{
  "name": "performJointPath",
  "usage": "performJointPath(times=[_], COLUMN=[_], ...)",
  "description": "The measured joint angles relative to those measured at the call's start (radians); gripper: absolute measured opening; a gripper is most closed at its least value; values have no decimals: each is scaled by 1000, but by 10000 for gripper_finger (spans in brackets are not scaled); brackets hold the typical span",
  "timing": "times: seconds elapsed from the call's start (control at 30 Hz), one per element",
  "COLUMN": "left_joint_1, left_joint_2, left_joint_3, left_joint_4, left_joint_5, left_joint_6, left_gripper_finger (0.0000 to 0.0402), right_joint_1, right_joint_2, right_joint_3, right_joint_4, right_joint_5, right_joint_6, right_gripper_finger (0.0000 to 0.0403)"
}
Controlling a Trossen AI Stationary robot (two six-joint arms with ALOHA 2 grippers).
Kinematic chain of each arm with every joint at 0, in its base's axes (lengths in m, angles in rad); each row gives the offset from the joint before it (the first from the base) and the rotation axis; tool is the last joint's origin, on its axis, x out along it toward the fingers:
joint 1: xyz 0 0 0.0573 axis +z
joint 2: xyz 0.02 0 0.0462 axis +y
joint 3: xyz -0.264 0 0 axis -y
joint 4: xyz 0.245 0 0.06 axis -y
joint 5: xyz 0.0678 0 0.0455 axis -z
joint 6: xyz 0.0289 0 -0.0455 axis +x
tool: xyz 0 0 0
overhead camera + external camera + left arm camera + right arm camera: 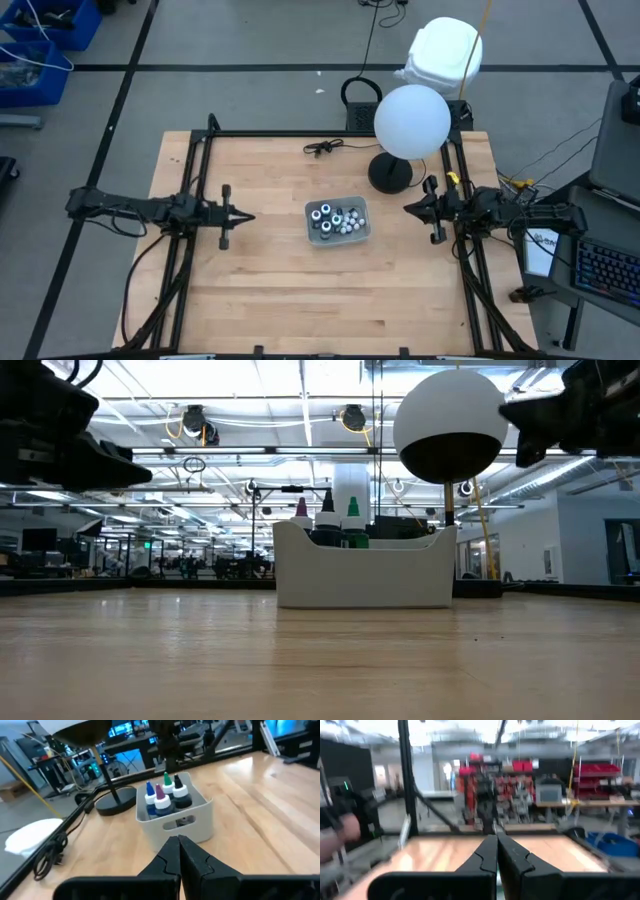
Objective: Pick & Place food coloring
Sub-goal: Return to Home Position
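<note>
Your bottles (pixel 336 219) sit in the bin (pixel 362 234) at mid-table, between the arms. The left gripper (pixel 247 216) and right gripper (pixel 408 208) point at it from opposite sides. Both have their fingers pressed together and hold nothing. The right looks slightly nearer.

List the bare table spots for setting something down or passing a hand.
Free: the wide strip of table beyond the gray bin, on the side away from the lamp base; the gap between left gripper and bin. Crowded: around the lamp base and black cable, and the narrower gap between bin and right gripper.
</note>
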Motion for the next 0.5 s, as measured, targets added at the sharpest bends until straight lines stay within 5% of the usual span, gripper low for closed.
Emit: performJointPath(times=[0.3, 0.5], left_joint_1=[-40, -67], left_joint_2=[-5, -5], left_joint_3=[0, 0], left_joint_4=[50, 20], left_joint_5=[-16, 37], left_joint_6=[90, 106], left_gripper_finger=[1, 1], right_joint_1=[8, 52], right_joint_2=[-5, -4], right_joint_3=[0, -1], right_joint_4=[-104, -103], right_joint_5=[74, 78], right_joint_6=[66, -76], right_gripper_finger=[0, 0])
